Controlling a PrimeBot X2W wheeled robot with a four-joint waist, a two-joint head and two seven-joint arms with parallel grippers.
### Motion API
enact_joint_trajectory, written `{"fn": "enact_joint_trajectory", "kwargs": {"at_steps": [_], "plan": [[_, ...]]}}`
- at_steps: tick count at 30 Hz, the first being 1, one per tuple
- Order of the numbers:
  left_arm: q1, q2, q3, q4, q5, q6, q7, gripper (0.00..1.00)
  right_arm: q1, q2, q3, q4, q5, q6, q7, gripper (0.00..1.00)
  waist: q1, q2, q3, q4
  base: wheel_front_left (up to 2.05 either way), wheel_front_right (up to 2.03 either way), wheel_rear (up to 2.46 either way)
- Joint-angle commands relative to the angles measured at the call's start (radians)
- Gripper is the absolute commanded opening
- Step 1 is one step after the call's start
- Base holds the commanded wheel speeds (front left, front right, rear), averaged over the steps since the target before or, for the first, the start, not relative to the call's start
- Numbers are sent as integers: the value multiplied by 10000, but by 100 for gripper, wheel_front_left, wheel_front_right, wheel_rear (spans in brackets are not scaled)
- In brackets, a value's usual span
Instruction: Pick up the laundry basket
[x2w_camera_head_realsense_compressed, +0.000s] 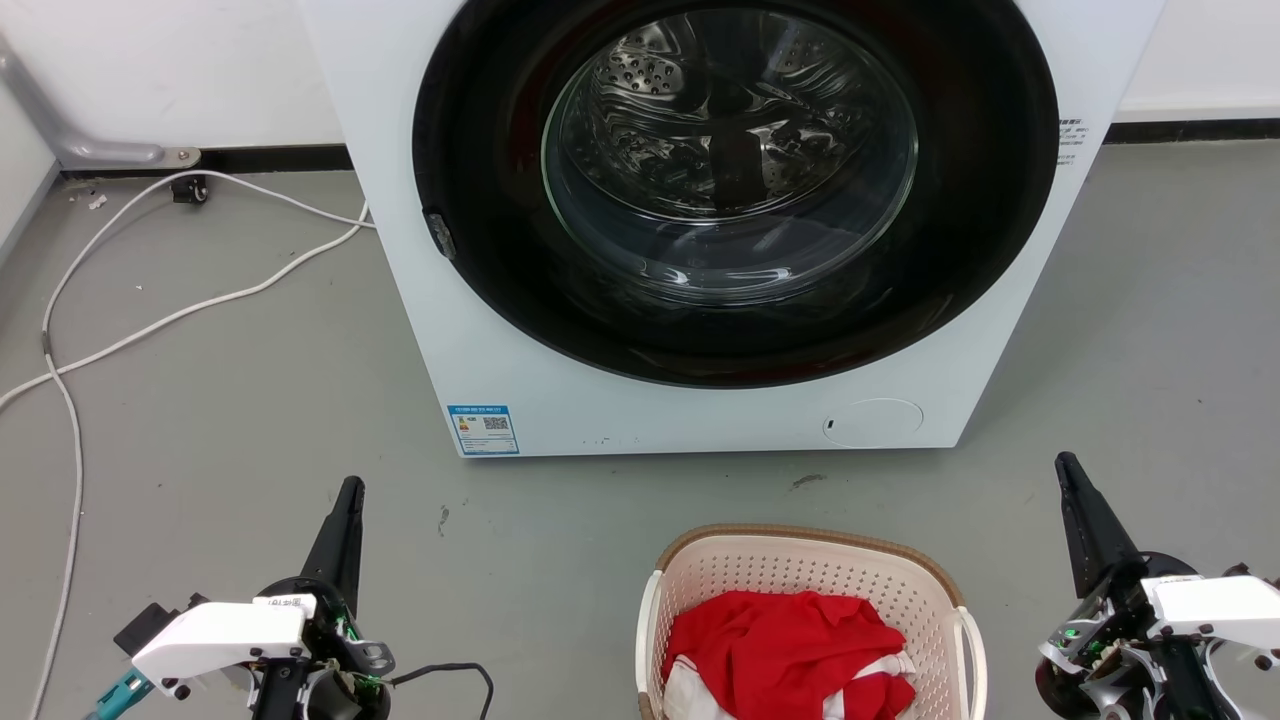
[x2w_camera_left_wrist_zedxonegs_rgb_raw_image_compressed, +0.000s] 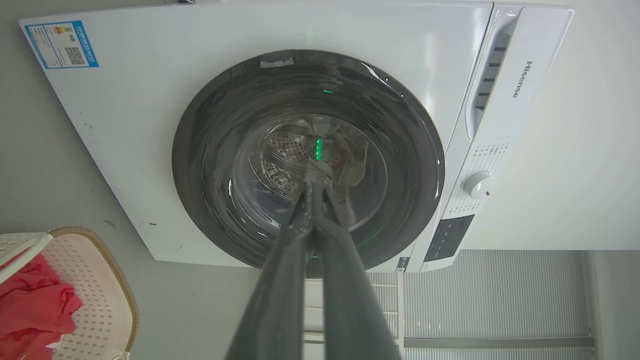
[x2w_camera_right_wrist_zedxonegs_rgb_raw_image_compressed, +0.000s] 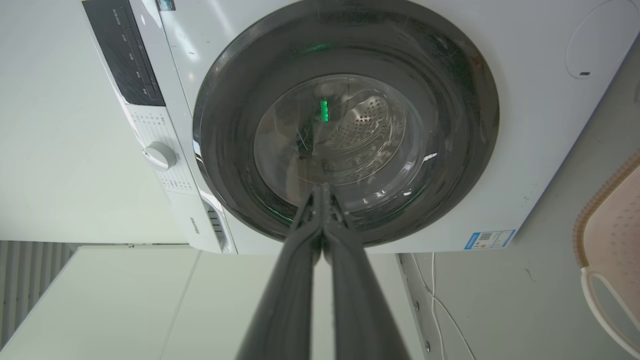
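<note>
The laundry basket (x2w_camera_head_realsense_compressed: 700, 575), cream with perforated walls, a brown woven rim and white side handles, stands on the grey floor at the bottom centre of the head view, holding red and white cloth (x2w_camera_head_realsense_compressed: 790, 645). My left gripper (x2w_camera_head_realsense_compressed: 350, 488) is shut and empty, well to the basket's left. My right gripper (x2w_camera_head_realsense_compressed: 1066, 462) is shut and empty, off to its right. Both point toward the washer. The basket (x2w_camera_left_wrist_zedxonegs_rgb_raw_image_compressed: 107, 295) sits at the left wrist view's lower left, and its rim (x2w_camera_right_wrist_zedxonegs_rgb_raw_image_compressed: 592, 207) at the right wrist view's right edge. Fingertips meet in both wrist views (x2w_camera_left_wrist_zedxonegs_rgb_raw_image_compressed: 314, 186) (x2w_camera_right_wrist_zedxonegs_rgb_raw_image_compressed: 324, 189).
A white front-loading washer (x2w_camera_head_realsense_compressed: 500, 340) with a closed dark round glass door (x2w_camera_head_realsense_compressed: 735, 180) stands just beyond the basket. White cables (x2w_camera_head_realsense_compressed: 150, 325) trail over the floor at the left. A white wall with dark skirting runs behind.
</note>
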Motion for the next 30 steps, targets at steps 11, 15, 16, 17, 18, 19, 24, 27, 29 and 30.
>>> {"fn": "enact_joint_trajectory", "kwargs": {"at_steps": [11, 15, 16, 17, 18, 19, 24, 27, 29, 30], "plan": [[-88, -9, 24, 3, 0, -29, 20, 0, -98, 10, -4, 7, 43, -3, 12, 0, 0, 0, 0, 0, 0, 0, 0], [-88, -9, 24, 3, 0, -28, 20, 0, -98, 10, -4, 7, 43, -3, 12, 0, 0, 0, 0, 0, 0, 0, 0], [-88, -9, 24, 3, 0, -28, 20, 0, -98, 10, -4, 7, 43, -3, 12, 0, 0, 0, 0, 0, 0, 0, 0], [-88, -9, 24, 3, 0, -28, 20, 0, -98, 10, -4, 7, 43, -3, 12, 0, 0, 0, 0, 0, 0, 0, 0], [-88, -9, 24, 3, 0, -28, 20, 0, -98, 10, -4, 7, 43, -3, 12, 0, 0, 0, 0, 0, 0, 0, 0], [-88, -9, 24, 3, 0, -28, 20, 0, -98, 10, -4, 7, 43, -3, 12, 0, 0, 0, 0, 0, 0, 0, 0], [-88, -9, 24, 3, 0, -28, 20, 0, -98, 10, -4, 7, 43, -3, 12, 0, 0, 0, 0, 0, 0, 0, 0], [-88, -9, 24, 3, 0, -29, 20, 0, -98, 10, -4, 7, 43, -3, 12, 0, 0, 0, 0, 0, 0, 0, 0], [-88, -10, 23, 3, 0, -28, 20, 0, -99, 10, -4, 7, 43, -3, 12, 0, 0, 0, 0, 0, 0, 0, 0], [-88, -10, 23, 3, 0, -28, 20, 0, -99, 10, -4, 7, 43, -3, 12, 0, 0, 0, 0, 0, 0, 0, 0]]}}
